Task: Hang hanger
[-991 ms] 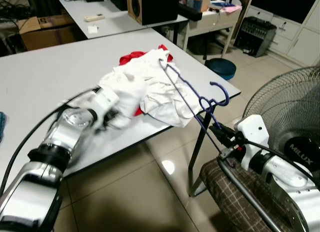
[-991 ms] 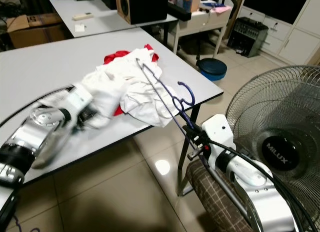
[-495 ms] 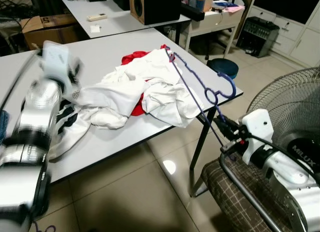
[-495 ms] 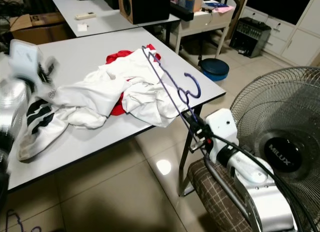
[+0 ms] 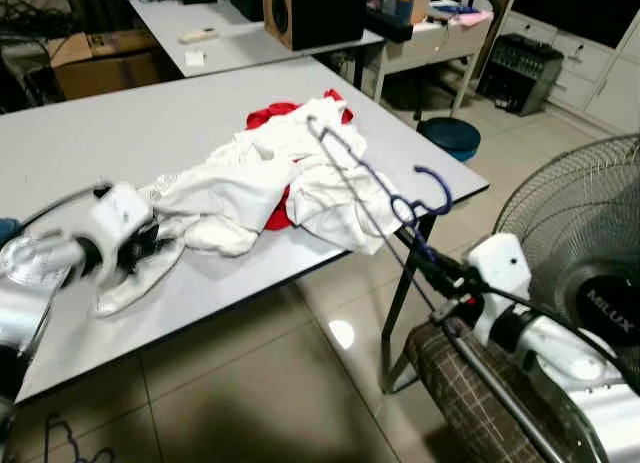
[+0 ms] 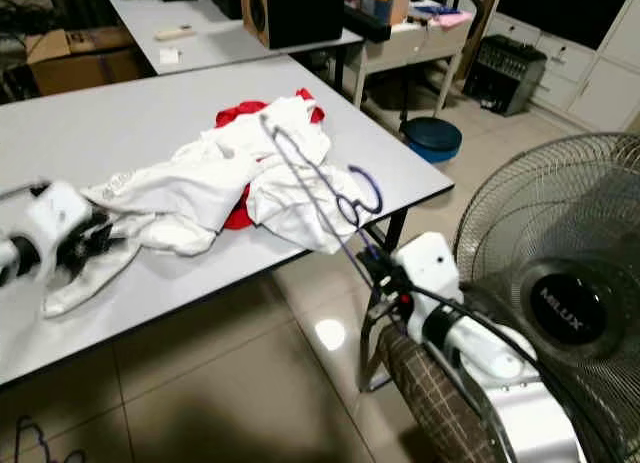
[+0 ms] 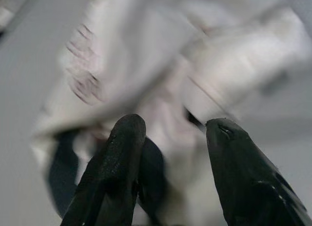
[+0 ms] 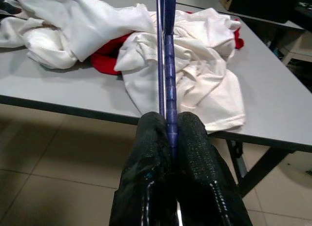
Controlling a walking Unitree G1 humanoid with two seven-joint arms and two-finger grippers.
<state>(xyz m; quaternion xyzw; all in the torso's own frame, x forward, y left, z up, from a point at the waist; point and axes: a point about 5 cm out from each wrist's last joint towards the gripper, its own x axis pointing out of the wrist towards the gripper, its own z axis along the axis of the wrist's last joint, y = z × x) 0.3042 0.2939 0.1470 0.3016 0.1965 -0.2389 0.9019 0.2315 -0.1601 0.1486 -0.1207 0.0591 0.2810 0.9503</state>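
Hanger (image 5: 375, 188): blue, tilted, centre frame, over white clothes (image 5: 270, 183).
Right end effector (image 5: 428, 266): clamped on hanger's lower end.
Left end effector (image 5: 135, 245): blurred, left on the counter (image 5: 120, 123).

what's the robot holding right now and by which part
The right gripper pinches the blue hanger by one lower corner. The left gripper is open over the white clothes, holding nothing.

White clothes (image 5: 262, 178) over red garment (image 5: 268, 115) on table (image 5: 150, 123); fan (image 5: 585, 243) nr chair (image 5: 470, 383).

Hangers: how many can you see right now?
1. The blue hanger is pinched in the right claw, raised over the white clothes at the table's edge. Others may be hidden under the pile.
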